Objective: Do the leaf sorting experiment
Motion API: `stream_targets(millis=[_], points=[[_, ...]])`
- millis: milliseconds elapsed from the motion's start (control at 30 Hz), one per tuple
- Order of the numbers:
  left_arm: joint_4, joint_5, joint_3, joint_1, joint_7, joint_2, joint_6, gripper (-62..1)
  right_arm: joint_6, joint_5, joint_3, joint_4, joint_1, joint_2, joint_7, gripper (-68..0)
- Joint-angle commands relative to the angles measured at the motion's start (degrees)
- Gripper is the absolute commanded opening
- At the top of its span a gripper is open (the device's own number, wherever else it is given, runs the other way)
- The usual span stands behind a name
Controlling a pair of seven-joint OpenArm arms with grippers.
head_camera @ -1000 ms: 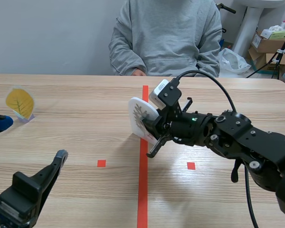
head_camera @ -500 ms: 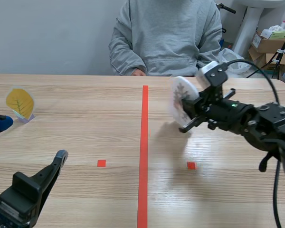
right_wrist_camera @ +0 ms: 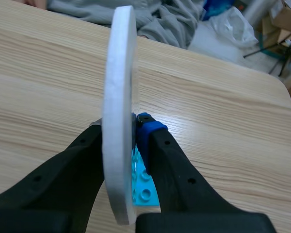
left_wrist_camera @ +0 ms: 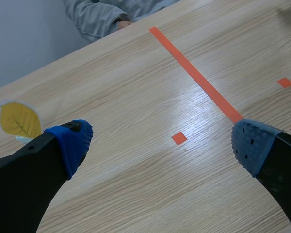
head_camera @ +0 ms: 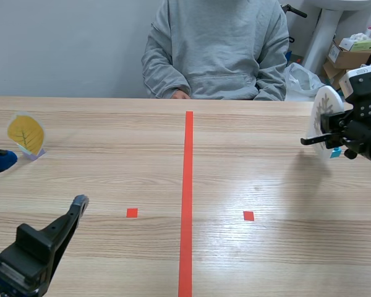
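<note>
Right claw (head_camera: 332, 141), arm mostly cut off at the right edge, clenched on white leaf disc (head_camera: 324, 116), upright at far-right counter (head_camera: 253, 161). Wrist view shows disc edge-on, print hidden, plus cyan brick base (right_wrist_camera: 143, 187) the scene barely shows. Left claw (left_wrist_camera: 162, 141) released, near left. Yellow leaf card (head_camera: 26, 134) stands far left.

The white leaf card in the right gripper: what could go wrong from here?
1. The right gripper pinches the white leaf card only around its middle, above its blue brick base; the tall card could twist or slip.
2. It is held near the far right corner of the table; set down there, it might tip or fall off.
</note>
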Motion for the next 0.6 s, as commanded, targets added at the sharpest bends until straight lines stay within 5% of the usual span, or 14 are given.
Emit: stream_targets(millis=[0, 267, 567], points=[[0.8, 0.0, -0.1, -0.2, -0.9, 0.2, -0.1, 0.4, -0.2, 0.4, -0.2, -3.3, 4.8, 0.3, 0.9, -66.0], [0.8, 0.0, -0.1, -0.1, -0.7, 0.2, -0.1, 0.4, -1.4, 0.2, -0.2, -18.3, 15.2, -0.2, 3.8, -66.0], [0.8, 0.1, -0.1, -0.1, -0.7, 0.1, -0.1, 0.4, -5.4, 0.0, -0.2, -22.2, 15.1, -2.1, 4.9, -66.0]])
